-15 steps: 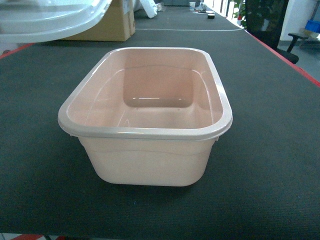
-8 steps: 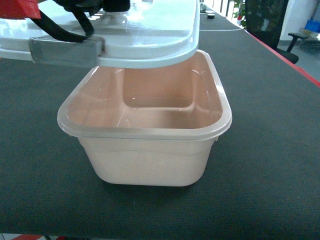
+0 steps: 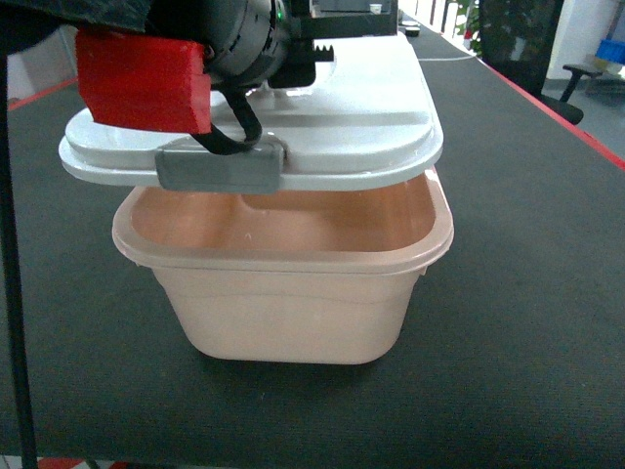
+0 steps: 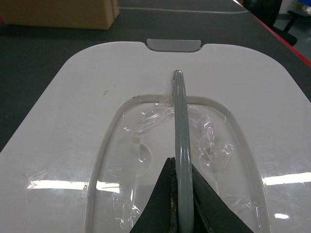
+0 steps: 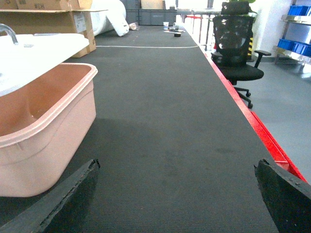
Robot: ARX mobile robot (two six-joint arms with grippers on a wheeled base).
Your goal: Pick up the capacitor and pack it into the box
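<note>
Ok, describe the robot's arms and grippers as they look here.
The left arm has a dark grey rounded body, a bright red block and a black cable. The left gripper has black wedge-shaped fingers, worn along the inner edges. The right gripper shows only two black, rough-textured fingertips.

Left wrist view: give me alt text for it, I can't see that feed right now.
The left gripper has its dark jaws shut on the grey handle of the white lid, seen from above. The handle runs up the lid's clear recessed centre toward a grey clasp on the far edge. Beyond lie dark matting and a brown cardboard carton.
</note>
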